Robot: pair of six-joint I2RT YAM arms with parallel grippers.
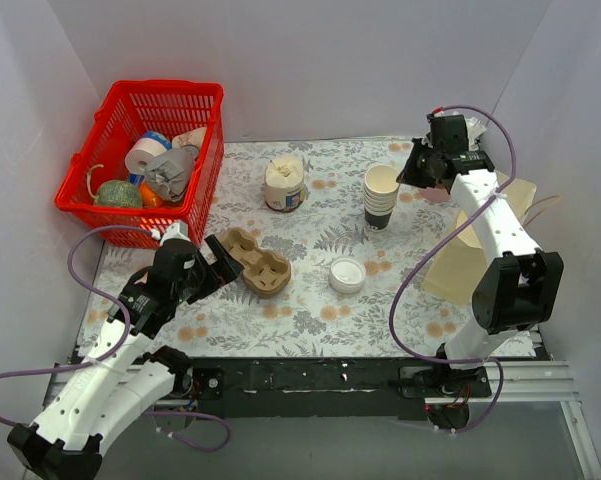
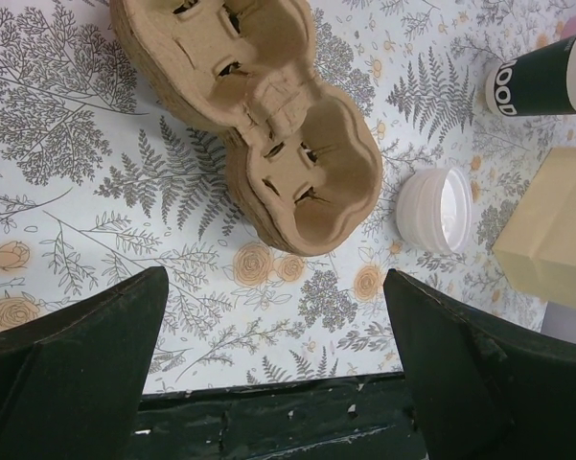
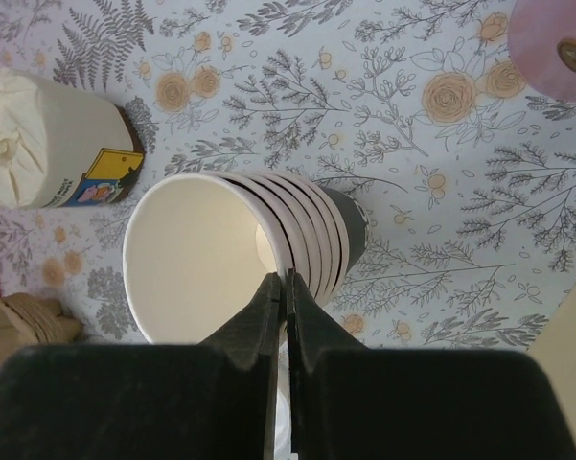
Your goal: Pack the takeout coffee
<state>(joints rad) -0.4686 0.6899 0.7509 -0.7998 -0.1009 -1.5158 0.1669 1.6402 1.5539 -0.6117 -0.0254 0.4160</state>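
A small stack of round white plastic cup lids stands on the floral cloth right of centre; it also shows in the left wrist view (image 2: 439,209). My left gripper (image 1: 212,265) is open and empty, just left of a brown pulp cup carrier (image 1: 259,262), which fills the upper left wrist view (image 2: 268,125), ahead of the left gripper (image 2: 273,316). My right gripper (image 1: 417,165) is shut, its fingertips pinching the rim of the top cup of a stack of lidless paper cups (image 1: 381,196), seen from the right wrist (image 3: 230,254) just ahead of the right gripper (image 3: 285,280).
A red basket (image 1: 90,160) full of odds and ends stands at the back left. A cream jar with a brown label (image 1: 284,183) stands behind the carrier. A tan paper bag (image 1: 462,250) lies by the right arm, and a pink plate (image 3: 554,46) lies nearby.
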